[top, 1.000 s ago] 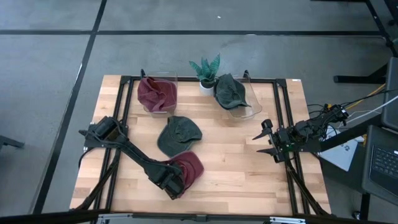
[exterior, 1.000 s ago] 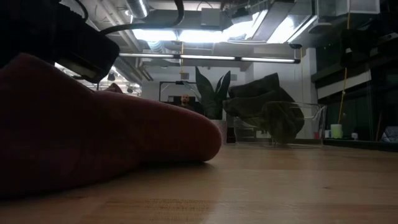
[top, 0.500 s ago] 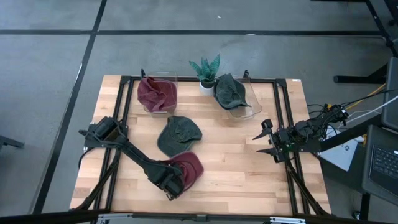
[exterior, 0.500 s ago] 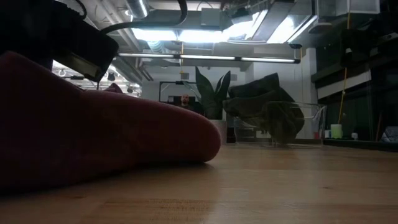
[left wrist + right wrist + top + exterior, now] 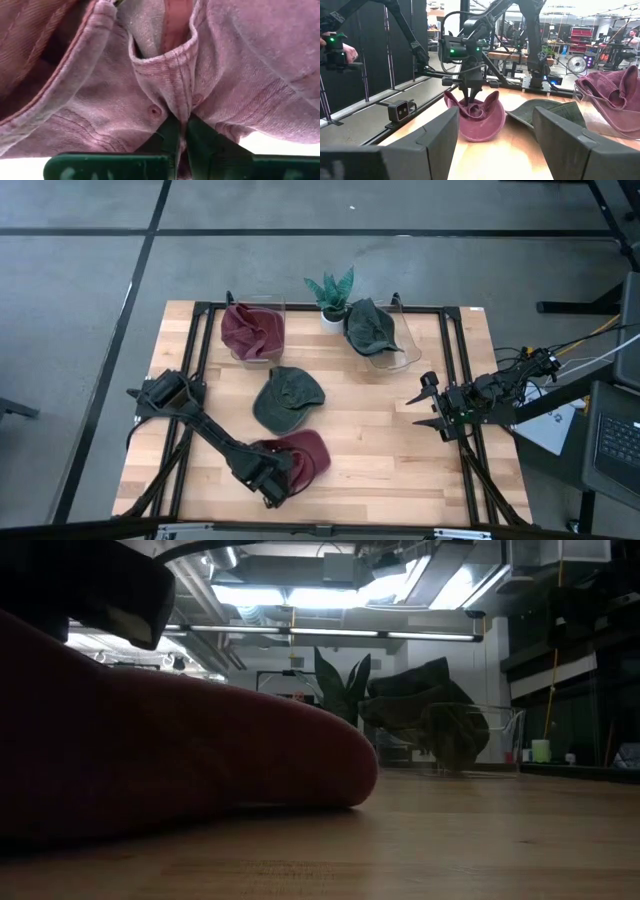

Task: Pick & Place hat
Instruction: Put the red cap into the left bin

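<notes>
A dark red hat [image 5: 303,457] lies on the wooden table [image 5: 380,450] near its front edge; the low view shows it close up [image 5: 170,760], resting on the wood. My left gripper [image 5: 270,476] stands over its left part, pointing down, and is shut on its cloth [image 5: 470,102]. A green hat [image 5: 288,398] lies flat mid-table. My right gripper [image 5: 428,402] waits open at the table's right side, level and touching nothing. My left gripper pinches a raised fold of the red hat's crown [image 5: 176,107], beside a seam and an eyelet, between its two fingertips [image 5: 169,134]. The fingers come from above, pointing down. The cloth is bunched up at the pinch, and the hat still rests on the table.
At the back stand two clear bins, one holding another red hat [image 5: 252,330], the other a green hat [image 5: 372,328]. Between them stands a small potted plant [image 5: 330,292]. Black frame rails [image 5: 455,380] run along the table's sides.
My left gripper has shut on the red hat's crown, and has rolled a little about its downward line. The cloth has gathered into a fold between the fingers, and the hat's outline has spread slightly on the table. My right arm has kept still.
</notes>
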Tool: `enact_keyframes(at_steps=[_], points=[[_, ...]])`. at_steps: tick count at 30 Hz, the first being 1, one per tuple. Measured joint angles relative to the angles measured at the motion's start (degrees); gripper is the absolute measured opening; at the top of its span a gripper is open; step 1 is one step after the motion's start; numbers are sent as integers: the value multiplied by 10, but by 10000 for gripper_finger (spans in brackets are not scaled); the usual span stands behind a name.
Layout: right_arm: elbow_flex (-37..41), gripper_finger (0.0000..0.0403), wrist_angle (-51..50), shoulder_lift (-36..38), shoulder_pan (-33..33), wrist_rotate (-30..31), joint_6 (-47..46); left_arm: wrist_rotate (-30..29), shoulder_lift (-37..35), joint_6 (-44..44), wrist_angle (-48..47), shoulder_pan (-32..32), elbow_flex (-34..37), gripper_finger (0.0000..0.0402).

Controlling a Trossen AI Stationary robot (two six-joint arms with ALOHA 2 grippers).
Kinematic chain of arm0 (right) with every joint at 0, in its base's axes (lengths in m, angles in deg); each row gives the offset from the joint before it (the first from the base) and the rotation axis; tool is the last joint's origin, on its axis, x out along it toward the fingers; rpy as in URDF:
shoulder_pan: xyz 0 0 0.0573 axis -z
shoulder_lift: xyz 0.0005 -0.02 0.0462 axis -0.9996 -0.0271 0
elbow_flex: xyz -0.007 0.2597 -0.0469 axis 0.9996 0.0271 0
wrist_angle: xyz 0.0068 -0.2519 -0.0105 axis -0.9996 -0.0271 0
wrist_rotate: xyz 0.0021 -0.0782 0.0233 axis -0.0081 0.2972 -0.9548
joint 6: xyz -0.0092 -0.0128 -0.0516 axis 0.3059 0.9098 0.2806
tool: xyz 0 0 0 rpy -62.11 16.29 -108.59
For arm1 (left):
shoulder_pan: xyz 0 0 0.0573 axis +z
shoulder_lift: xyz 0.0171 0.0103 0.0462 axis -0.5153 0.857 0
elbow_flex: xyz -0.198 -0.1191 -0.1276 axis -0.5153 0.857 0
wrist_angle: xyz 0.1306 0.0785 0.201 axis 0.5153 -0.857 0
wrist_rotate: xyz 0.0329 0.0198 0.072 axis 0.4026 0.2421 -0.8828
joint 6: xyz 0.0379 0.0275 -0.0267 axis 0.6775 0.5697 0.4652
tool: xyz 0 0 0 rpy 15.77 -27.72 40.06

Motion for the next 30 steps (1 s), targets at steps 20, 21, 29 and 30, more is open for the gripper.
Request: enact_keyframes(at_steps=[20, 21, 29, 30], points=[[0, 252, 0, 0, 0, 0, 0, 62, -47, 231, -22, -20, 3, 10], [0, 252, 0, 0, 0, 0, 0, 69, -52, 239, -29, -20, 2, 10], [0, 252, 0, 0, 0, 0, 0, 59, -80, 272, -151, -19, -37, 10], [0, 252, 0, 0, 0, 0, 0, 56, -83, 277, -160, -19, -43, 10]])
